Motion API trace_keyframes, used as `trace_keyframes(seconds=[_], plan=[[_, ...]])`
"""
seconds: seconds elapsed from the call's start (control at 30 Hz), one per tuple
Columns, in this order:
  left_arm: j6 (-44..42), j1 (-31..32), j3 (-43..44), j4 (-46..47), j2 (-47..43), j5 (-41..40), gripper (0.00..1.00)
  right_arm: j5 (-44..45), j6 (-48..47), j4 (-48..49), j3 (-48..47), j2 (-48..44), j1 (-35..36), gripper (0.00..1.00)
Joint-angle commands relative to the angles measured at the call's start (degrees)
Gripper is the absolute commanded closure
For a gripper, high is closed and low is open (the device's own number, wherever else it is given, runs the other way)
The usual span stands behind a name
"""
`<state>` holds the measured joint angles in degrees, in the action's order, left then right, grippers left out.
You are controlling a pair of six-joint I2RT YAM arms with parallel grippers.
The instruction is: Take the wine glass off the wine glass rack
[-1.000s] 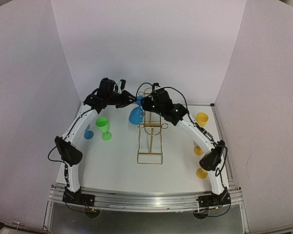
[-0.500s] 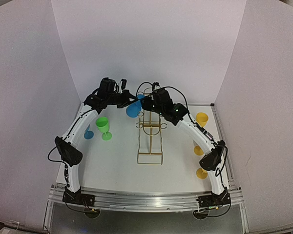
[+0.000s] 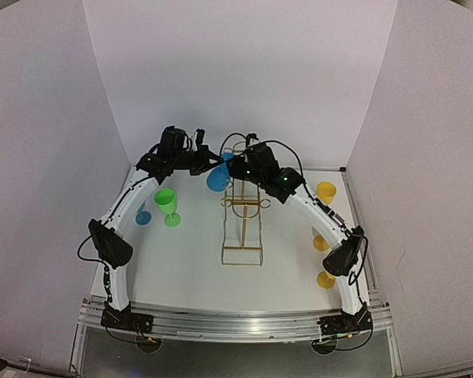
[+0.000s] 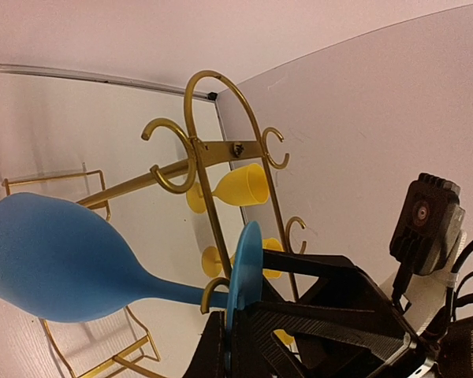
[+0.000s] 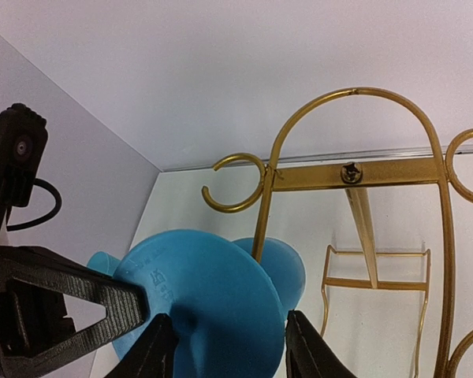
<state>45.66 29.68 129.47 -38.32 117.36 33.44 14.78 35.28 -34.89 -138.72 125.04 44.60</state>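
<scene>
The blue wine glass [image 3: 217,179] lies sideways high up at the left of the gold wine glass rack [image 3: 243,228]. In the left wrist view its bowl [image 4: 55,260] points left, and my left gripper [image 4: 233,323] is shut on the rim of its round foot. The stem runs right by a lower rack hook [image 4: 207,288]; I cannot tell if it sits inside. In the right wrist view my right gripper [image 5: 225,346] has a finger on each side of the foot [image 5: 213,299]. Whether they press on it does not show. A rack upright [image 5: 262,228] passes between foot and bowl.
A green glass [image 3: 168,203] and a small blue glass [image 3: 143,214] stand left of the rack. Three yellow glasses [image 3: 325,191] [image 3: 321,240] [image 3: 325,279] stand on the right. White walls close in the table [image 3: 189,268] on three sides.
My left gripper has shut on the glass's foot. The bowl has swung up and slightly left from where it hung. Both arms have barely moved.
</scene>
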Motion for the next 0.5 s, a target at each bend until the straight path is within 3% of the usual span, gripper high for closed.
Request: trace_keyframes(seconds=[0.0, 0.47], plan=[[1.7, -0.8, -1.7, 0.8, -1.4, 3.7, 1.00, 0.5, -0.6, -1.9, 2.7, -2.9, 0.1, 0.54], [5.3, -3.1, -2.8, 6.2, -3.3, 10.6, 1.00, 1.5, -1.2, -1.9, 6.2, -6.3, -0.3, 0.48]])
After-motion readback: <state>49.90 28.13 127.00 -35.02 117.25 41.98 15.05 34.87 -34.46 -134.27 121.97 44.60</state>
